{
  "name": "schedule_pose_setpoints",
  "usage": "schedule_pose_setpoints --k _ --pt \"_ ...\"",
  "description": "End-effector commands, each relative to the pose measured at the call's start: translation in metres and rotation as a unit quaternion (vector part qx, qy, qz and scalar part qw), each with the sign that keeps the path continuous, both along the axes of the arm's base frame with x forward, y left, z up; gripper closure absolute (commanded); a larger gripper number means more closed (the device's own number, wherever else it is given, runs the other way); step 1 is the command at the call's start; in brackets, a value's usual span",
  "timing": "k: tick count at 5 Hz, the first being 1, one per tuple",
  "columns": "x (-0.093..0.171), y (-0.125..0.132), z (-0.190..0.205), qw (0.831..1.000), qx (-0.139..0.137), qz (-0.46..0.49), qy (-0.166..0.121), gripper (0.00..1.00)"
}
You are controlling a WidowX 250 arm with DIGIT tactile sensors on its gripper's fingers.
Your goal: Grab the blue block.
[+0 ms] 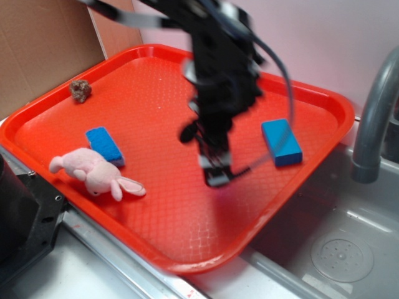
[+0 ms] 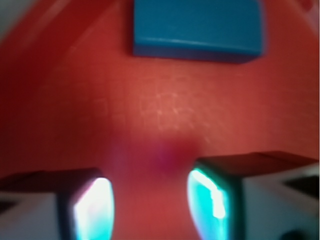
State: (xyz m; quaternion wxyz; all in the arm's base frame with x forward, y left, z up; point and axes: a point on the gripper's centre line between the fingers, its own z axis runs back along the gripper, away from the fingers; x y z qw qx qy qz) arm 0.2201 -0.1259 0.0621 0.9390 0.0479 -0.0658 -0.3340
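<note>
Red plastic tray with textured floor [image 1: 156,237] fills frame centre. Black robot arm, motion-blurred, drops from top; gripper [image 1: 217,169] low over tray middle, jaws open. Bright blue rectangular block [image 1: 281,142] right of gripper, apart. Smaller blue pad [image 1: 105,145] centre left, just beside pink plush bunny [image 1: 93,174]. Brown lump [image 1: 80,91] upper left. Grey faucet [image 1: 374,118] right edge.

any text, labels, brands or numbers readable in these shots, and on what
None: no readable text in either view.
The blue block, blue pad, plush bunny and red tray show plain surfaces.
The gripper and arm are motion-blurred; any marking there cannot be read.
</note>
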Motion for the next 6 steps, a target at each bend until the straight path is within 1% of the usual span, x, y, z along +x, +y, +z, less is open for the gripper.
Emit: schedule_pose_setpoints --k 1,2,3,4,5,6 --pt "0.050 -0.001 0.000 0.992 0.004 -0.123 -0.010 0.00" --pt "0.062 -0.017 -0.006 0.981 -0.001 -0.192 0.009 0.00" --pt "0.067 -0.024 -0.008 0.987 -0.036 -0.154 0.020 0.00" --pt "0.064 -0.031 -0.010 0.996 -0.047 -0.028 0.068 0.00" --pt "0.060 -0.026 -0.011 0.981 -0.034 0.099 0.165 0.00" --pt "0.070 -0.019 -0.017 0.955 -0.078 0.217 0.187 0.00"
